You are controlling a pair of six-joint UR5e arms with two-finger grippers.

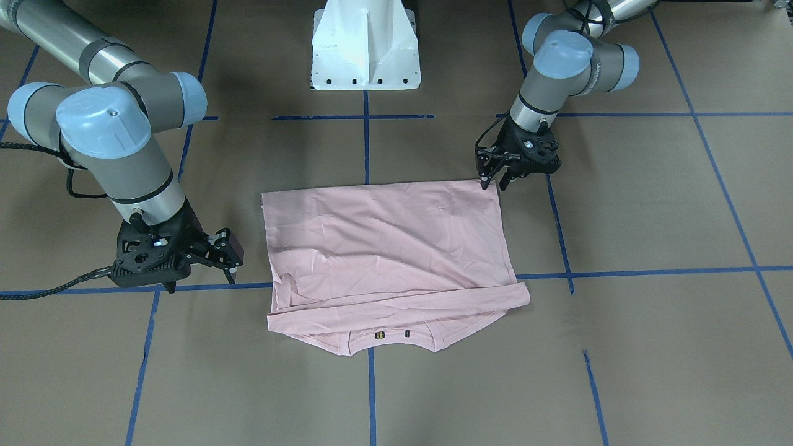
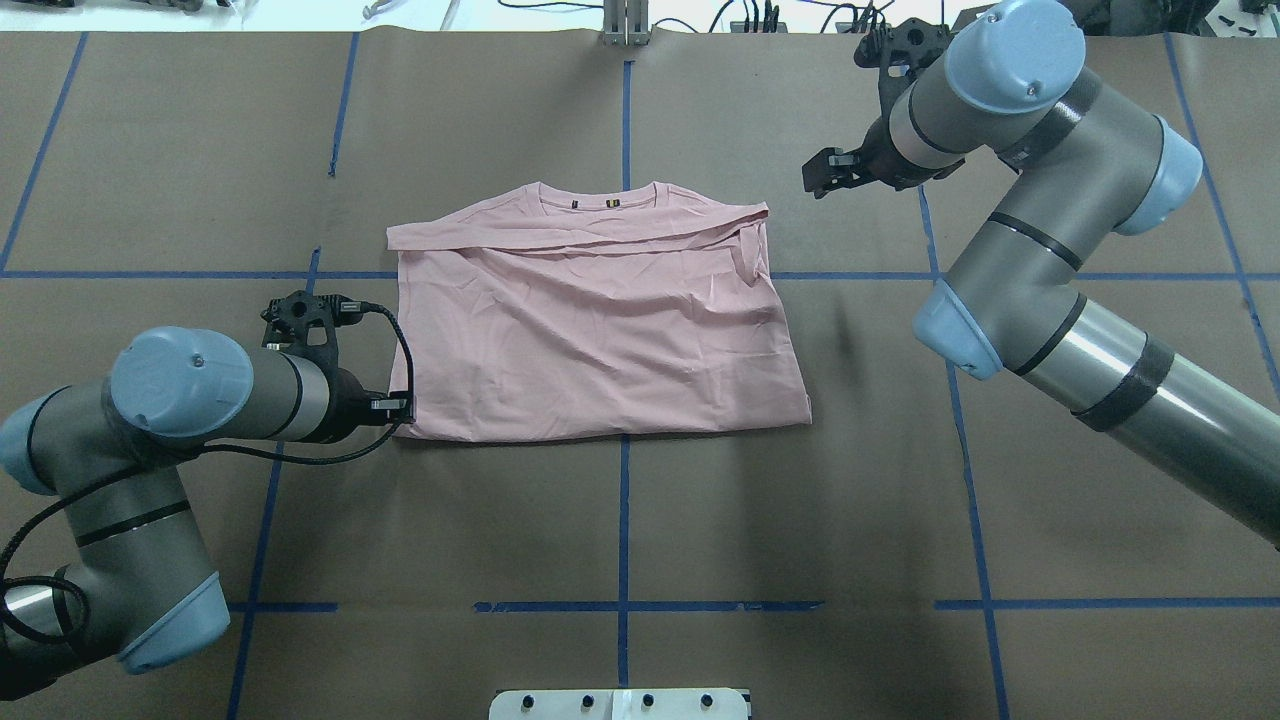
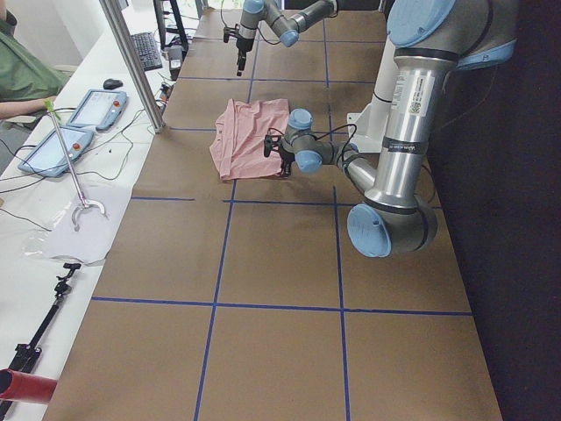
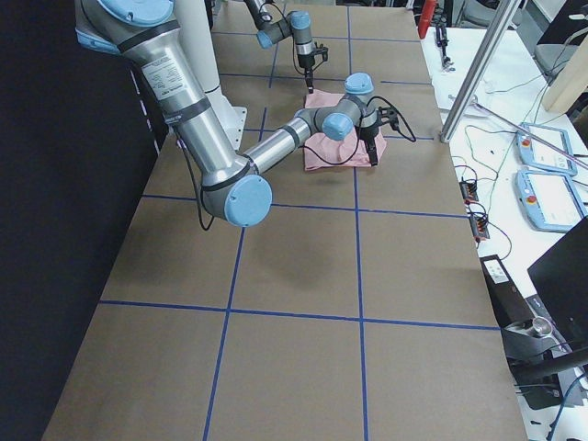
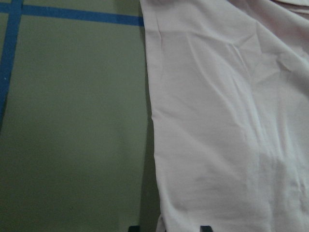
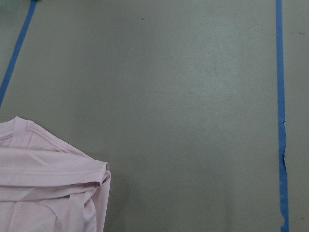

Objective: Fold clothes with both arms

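The pale pink T-shirt lies flat on the brown table, plain side up, sleeves folded in, collar on the side away from the robot. It also shows in the overhead view. My left gripper is open and low at the shirt's near corner. In the left wrist view the shirt's edge runs between the two fingertips. My right gripper is open and empty, clear of the cloth, beside the collar-side corner. The right wrist view shows only the folded sleeve corner.
The white pedestal stands at the robot's side of the table. Blue tape lines cross the brown paper. A side bench with tablets and a metal post runs along the operators' edge.
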